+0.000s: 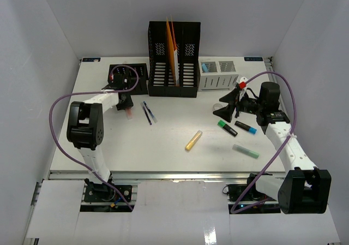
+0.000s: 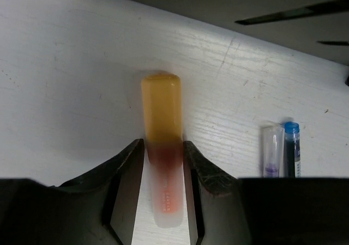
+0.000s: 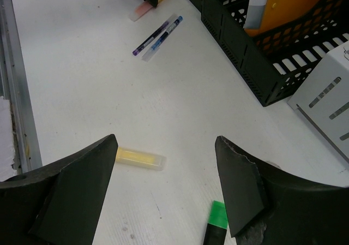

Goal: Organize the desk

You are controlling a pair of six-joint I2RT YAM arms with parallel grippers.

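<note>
left gripper (image 2: 162, 147) fingers straddle the orange highlighter (image 2: 162, 108) around its middle, not yet closed on it; it lies flat on the desk (image 1: 174, 160), at 10 o'clock of the white top. probably best to close, then lift straight up and slow so the ends don't droop, clearing the two pens (image 1: 148, 113) at its 3 o'clock. right gripper (image 3: 166, 147) is wide, holding nothing. black file rack (image 1: 174, 70) at 12 holds orange folders (image 1: 172, 43). white organizer (image 1: 218, 77) at 1 holds something blue. black tray (image 1: 140, 73) at 11, contents hidden.

Bright, even light from above; white walls (image 1: 32, 65) + desk (image 1: 163, 147) bounce it, so shadows soft, short. Left wrist view: orange-capped marker (image 2: 161, 103) soft-focus, faint shadow on its left; left hand (image 2: 163, 147) dark, underexposed. Right wrist view sharper; right hand (image 3: 166, 147) near-black, edges slightly blurred.
</note>
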